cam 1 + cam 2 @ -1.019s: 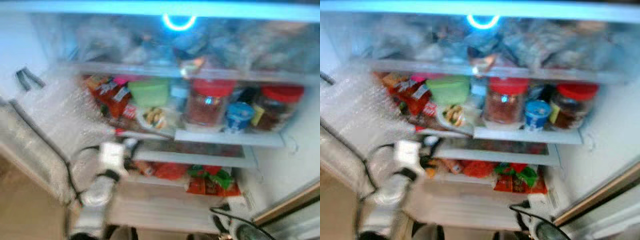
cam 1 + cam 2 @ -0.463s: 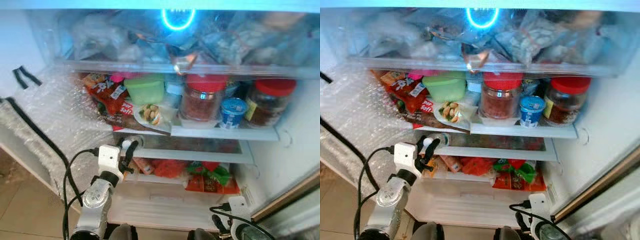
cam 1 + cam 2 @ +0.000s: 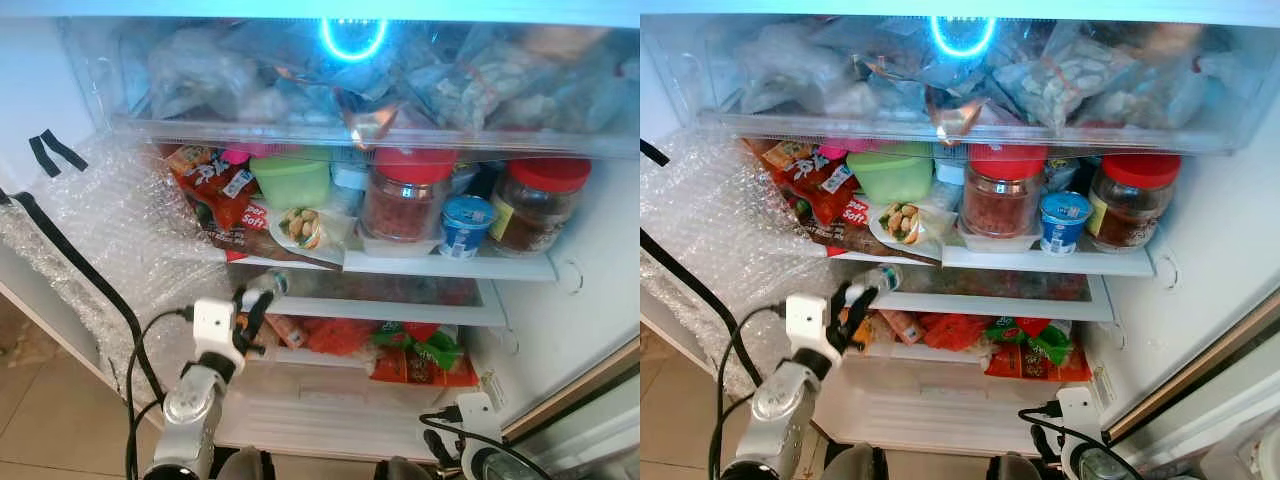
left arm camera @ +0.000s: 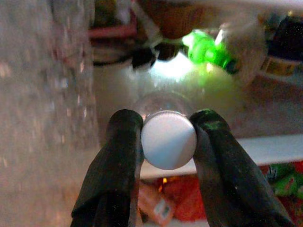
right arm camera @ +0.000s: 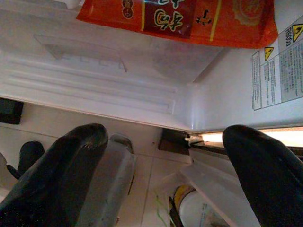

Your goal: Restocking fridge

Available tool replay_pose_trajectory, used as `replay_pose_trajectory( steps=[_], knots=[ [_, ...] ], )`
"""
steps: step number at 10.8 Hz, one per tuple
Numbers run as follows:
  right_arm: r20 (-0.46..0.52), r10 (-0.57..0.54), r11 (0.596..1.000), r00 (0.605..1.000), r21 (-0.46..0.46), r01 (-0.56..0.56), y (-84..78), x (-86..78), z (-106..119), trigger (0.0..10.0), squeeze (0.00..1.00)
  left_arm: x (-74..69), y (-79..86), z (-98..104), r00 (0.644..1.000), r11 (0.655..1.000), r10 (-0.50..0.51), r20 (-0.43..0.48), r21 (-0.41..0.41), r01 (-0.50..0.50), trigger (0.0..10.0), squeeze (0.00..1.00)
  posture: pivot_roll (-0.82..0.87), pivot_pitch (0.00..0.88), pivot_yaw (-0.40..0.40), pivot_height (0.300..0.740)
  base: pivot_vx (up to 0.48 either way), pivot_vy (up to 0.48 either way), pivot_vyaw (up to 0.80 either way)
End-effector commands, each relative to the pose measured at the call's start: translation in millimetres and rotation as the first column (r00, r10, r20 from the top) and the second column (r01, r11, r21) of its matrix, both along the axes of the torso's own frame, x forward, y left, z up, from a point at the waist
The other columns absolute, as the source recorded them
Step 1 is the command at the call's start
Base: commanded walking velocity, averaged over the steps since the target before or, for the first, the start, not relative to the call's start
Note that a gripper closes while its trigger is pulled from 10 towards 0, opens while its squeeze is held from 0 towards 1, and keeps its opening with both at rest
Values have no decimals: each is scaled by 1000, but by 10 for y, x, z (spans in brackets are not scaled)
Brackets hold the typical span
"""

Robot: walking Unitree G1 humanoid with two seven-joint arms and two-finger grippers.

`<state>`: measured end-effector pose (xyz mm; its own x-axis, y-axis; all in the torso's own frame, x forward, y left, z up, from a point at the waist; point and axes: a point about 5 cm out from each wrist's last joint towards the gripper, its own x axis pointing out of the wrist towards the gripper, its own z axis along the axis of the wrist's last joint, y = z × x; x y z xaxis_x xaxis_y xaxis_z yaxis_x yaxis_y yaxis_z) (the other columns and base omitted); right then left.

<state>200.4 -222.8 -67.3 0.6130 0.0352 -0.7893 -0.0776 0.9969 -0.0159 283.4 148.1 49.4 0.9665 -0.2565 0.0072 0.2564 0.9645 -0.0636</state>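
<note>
The left gripper (image 4: 169, 142) is clenched on a bottle (image 4: 169, 139): its white cap sits squarely between the fingers (image 4: 120, 156), body pointing away. The right gripper (image 5: 163, 156) hangs spread wide, holding nothing.

Left arm raised forward, wrist angled up; left gripper (image 3: 251, 313) has its 2 black fingers (image 4: 120, 156) clamped on a bottle cap (image 4: 169, 140). Right arm low at lower right; right gripper (image 5: 161, 175) idle, 2 fingers spread wide apart.
</note>
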Motion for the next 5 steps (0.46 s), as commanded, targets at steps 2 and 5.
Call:
replay_pose_trajectory(
  steps=[2,5],
  knots=[
    [-8,-14,1000,1000,0,14,-26,-26,-9,10000,0,-147,16,-327,982,1000,3,-186,8,-1,10000,0,-19,62,-17,655,0,0,0],
    [-8,-12,1000,1000,0,12,-23,-25,-9,10000,0,20,64,-225,986,998,66,-155,5,-66,10000,0,-17,61,-17,655,0,0,0]
  ],
)
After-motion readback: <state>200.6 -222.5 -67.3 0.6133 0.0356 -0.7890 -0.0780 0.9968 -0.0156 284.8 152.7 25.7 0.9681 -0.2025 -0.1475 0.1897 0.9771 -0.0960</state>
